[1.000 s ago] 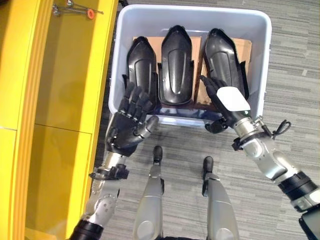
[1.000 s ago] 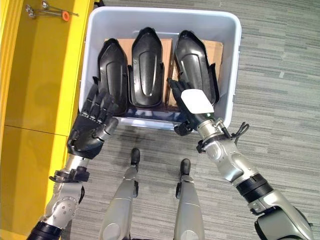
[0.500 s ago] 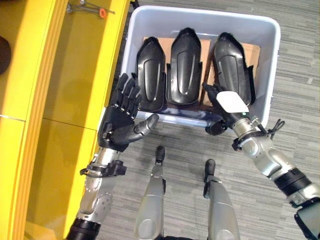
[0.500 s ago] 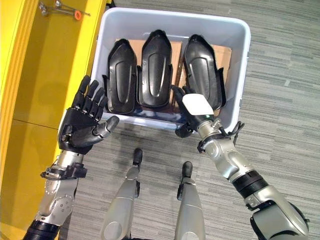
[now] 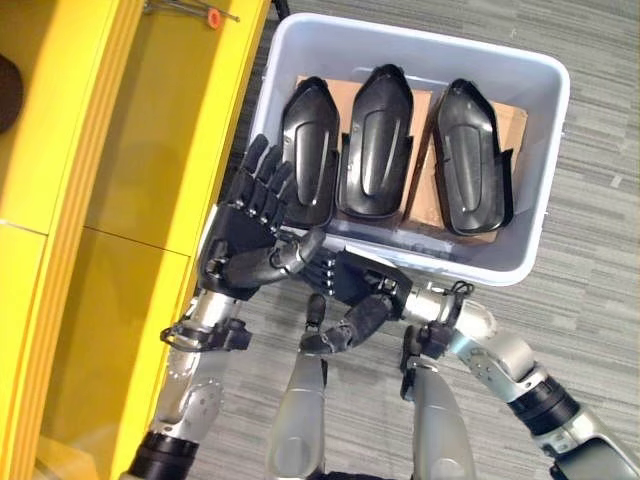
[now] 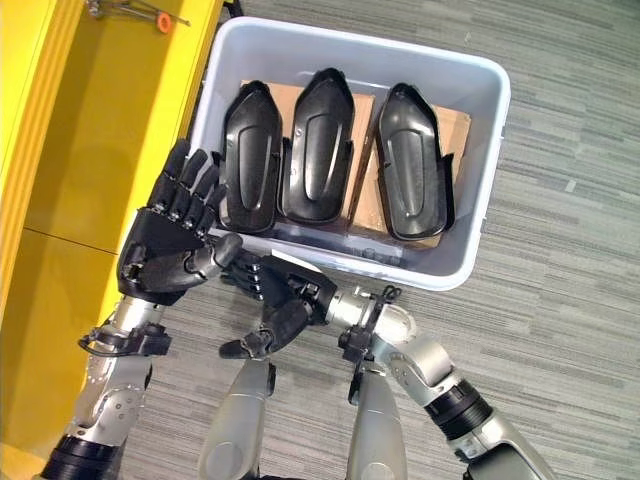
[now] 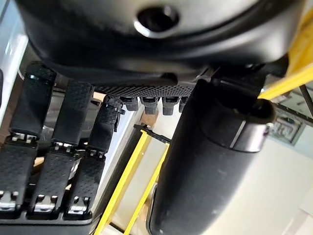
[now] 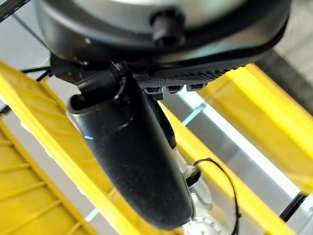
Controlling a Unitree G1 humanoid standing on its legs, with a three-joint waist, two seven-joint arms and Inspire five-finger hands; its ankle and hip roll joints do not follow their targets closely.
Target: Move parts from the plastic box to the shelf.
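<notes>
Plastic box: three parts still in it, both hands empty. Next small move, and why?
Probably reach the left hand forward over the near rim of the plastic box to the leftmost black part. That hand is open, holds nothing, and sits right beside that part. The right hand is also open but lies below the box, outside it. All three parts remain in the box.

No legible text, labels, numbers or signs appear on any surface in these views.
</notes>
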